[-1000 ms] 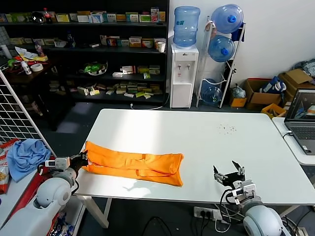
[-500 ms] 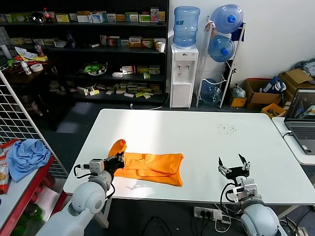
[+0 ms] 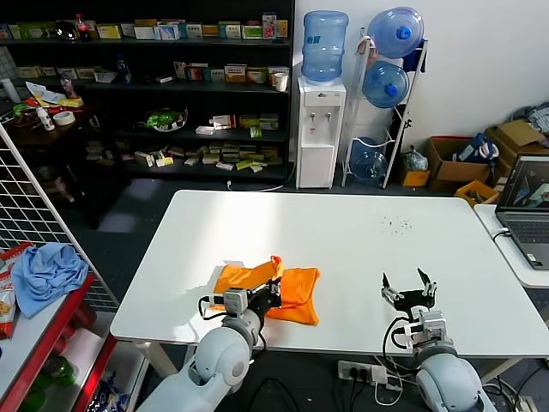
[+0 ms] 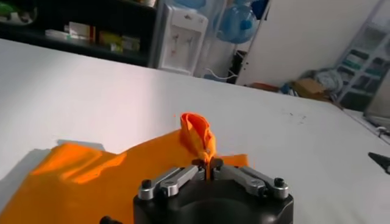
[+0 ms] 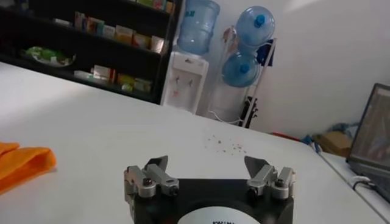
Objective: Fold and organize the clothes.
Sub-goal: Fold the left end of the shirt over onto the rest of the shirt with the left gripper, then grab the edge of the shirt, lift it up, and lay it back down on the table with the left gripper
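The orange T-shirt (image 3: 292, 287) lies as a narrow folded band near the table's front edge. Its left end is lifted and doubled over toward the right. My left gripper (image 3: 273, 285) is shut on that lifted end; in the left wrist view a bunched fold of the orange T-shirt (image 4: 196, 133) rises from between the closed jaws of my left gripper (image 4: 208, 163). My right gripper (image 3: 409, 287) stands open above the table's front right, well apart from the shirt, with nothing between its fingers. The right wrist view shows my right gripper (image 5: 206, 165) and one end of the orange T-shirt (image 5: 24, 163) far off.
The white table (image 3: 360, 232) stretches behind and to the right of the shirt. A laptop (image 3: 527, 215) sits on a side table at the right. A light blue cloth (image 3: 47, 270) lies on a red rack at the left, beside a wire grid (image 3: 34, 206).
My left gripper has carried the shirt's left end rightward over the band, from the table's left edge to about its middle. The right gripper has barely moved.
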You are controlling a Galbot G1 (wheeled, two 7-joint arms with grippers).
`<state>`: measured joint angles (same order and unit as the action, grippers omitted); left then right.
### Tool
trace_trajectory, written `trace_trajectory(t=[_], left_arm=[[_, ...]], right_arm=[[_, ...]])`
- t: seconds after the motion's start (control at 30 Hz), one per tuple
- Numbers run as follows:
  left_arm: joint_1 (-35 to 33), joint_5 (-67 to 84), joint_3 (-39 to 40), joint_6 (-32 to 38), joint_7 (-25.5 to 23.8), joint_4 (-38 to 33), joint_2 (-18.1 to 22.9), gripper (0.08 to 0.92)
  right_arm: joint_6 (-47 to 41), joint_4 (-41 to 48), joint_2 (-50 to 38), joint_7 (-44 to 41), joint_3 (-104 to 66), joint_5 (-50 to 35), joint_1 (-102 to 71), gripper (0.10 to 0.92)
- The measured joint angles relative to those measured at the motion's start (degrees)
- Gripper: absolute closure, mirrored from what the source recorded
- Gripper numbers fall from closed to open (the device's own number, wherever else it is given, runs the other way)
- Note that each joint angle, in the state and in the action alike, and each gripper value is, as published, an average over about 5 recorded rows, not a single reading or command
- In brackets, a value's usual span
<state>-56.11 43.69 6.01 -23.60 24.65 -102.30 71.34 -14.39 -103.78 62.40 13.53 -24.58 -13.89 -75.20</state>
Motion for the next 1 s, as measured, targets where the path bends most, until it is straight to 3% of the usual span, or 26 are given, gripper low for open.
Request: trace_trajectory(t=[0.13,0.3,0.53,0.8,1.0], left_arm=[[-0.1,-0.2,1.9,0.8,-0.6,0.9,2.3,0.797],[0.1,-0.3,2.8,3.9,-1.0,2.1,4.6,0.650],[-0.8,1.6,1.5,8.9,-0.7,0.8,4.8,0.451],[-3.6,3.1,-2.4,10.9,-1.9,-2.2,-1.0,0.226],[-5.3,3.5,-5.8,9.5,-4.3,-2.3,-7.1,0.178]], right_arm=[[-0.1,0.1,0.3,0.0,0.3,0.1,0.4,0.203],[-0.4,0.0,0.4,0.1,0.8,0.2,0.5,0.203],[-0.6,-0.3,0.5,0.0,1.4,0.4,0.4,0.203],[-0.8,-0.8,-0.2,-0.5,1.4,0.3,-0.1,0.203],[-0.4,-0.4,-1.0,-1.6,1.1,0.1,-0.7,0.203]])
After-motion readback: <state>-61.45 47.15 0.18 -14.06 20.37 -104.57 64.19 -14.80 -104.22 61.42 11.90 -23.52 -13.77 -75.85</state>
